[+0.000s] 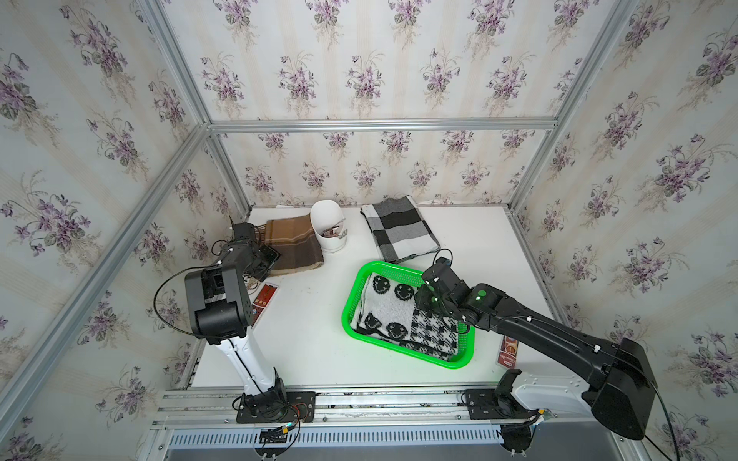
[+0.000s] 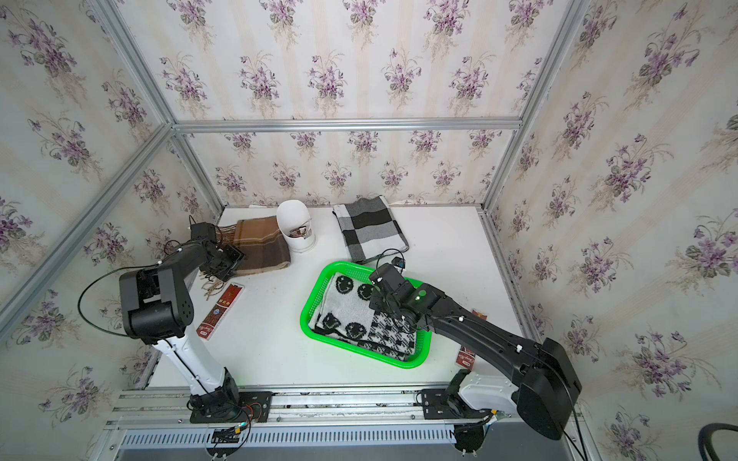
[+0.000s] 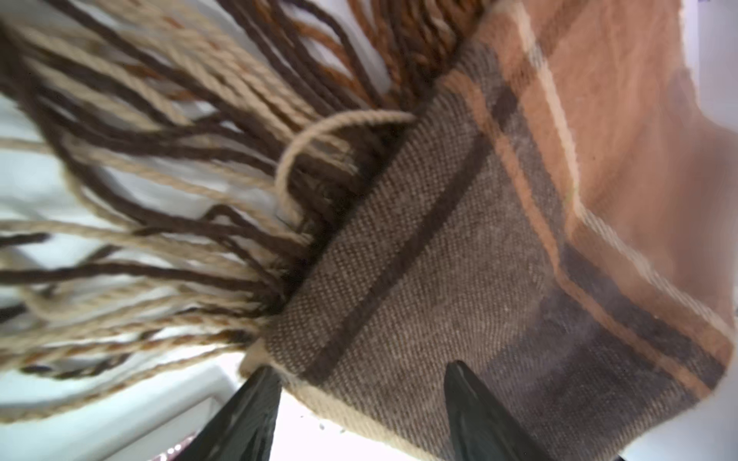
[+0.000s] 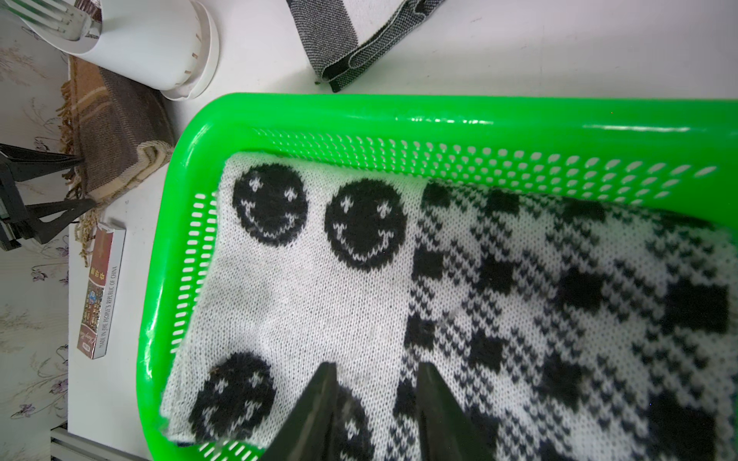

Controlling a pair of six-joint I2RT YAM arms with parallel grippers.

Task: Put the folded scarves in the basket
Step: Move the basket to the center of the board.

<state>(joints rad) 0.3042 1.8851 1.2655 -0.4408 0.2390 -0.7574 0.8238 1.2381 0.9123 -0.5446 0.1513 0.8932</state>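
Three scarves: all folded flat into rough rectangles on the white table (image 1: 303, 351).
basket (image 4: 439, 113): glossy green plastic with rounded corners and perforated walls, at 4 o'clock from the table's middle.
smiley scarf (image 1: 379, 307): soft black-and-white knit, smiley faces on one half and small checks on the other. It lies inside the basket, covers nearly all the floor and meets the far wall.
right gripper (image 4: 376, 364): released, its black fingers narrowly parted just over the knit with nothing between them.
left gripper (image 3: 359, 366): released, jaws spread wide at the fringed end of the brown scarf (image 1: 293, 243).
brown scarf: woven plaid with a twisted yarn fringe (image 3: 159, 167), at 10 o'clock.
grey check scarf (image 1: 399, 229): at 1 o'clock, its near edge just beside the basket's far corner, not touching.
holder (image 1: 329, 229): smooth, white and rounded, at 11 o'clock, just beside the brown scarf.
red packets: one at 9 o'clock (image 1: 265, 297), one by the table edge at 4 o'clock (image 1: 507, 351).
open room: bare tabletop from 6 to 8 o'clock, between the near edge and the basket.
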